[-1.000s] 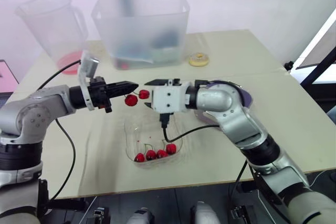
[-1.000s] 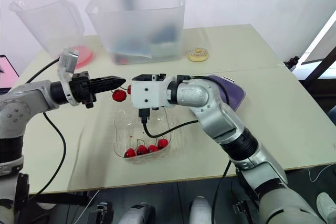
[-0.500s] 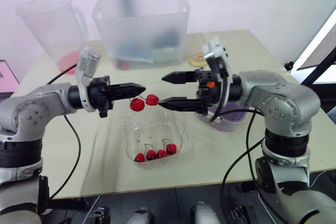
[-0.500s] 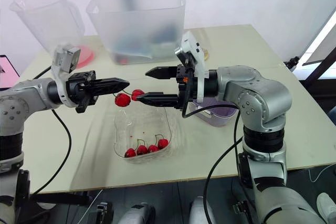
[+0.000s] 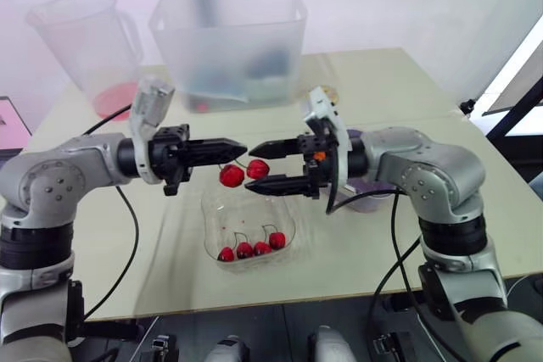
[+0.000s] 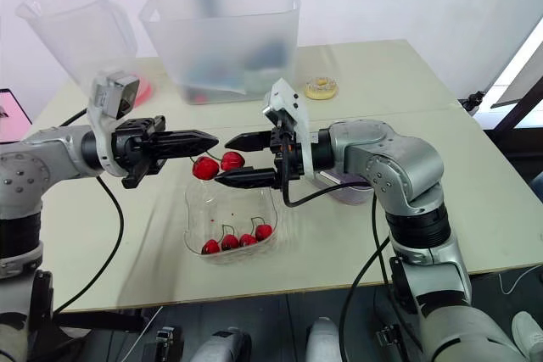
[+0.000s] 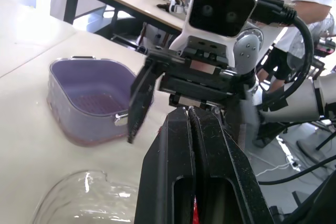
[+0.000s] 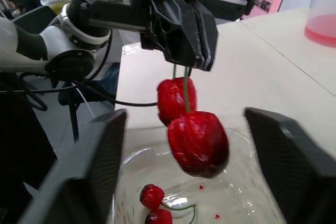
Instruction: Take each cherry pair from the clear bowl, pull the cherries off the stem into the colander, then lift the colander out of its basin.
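Glossy red cherry pair (image 8: 197,140) over a clear, shiny plastic bowl (image 5: 222,209). The purple colander (image 7: 89,100) looks like matt plastic. The pale table (image 5: 382,82) is smooth.

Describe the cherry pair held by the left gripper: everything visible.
The cherry pair is two glossy red cherries on thin green stems, hanging above the clear bowl. The shut left gripper pinches the stems at their top. The cherries overlap, seemingly touching each other. The open right gripper brackets them without contact.
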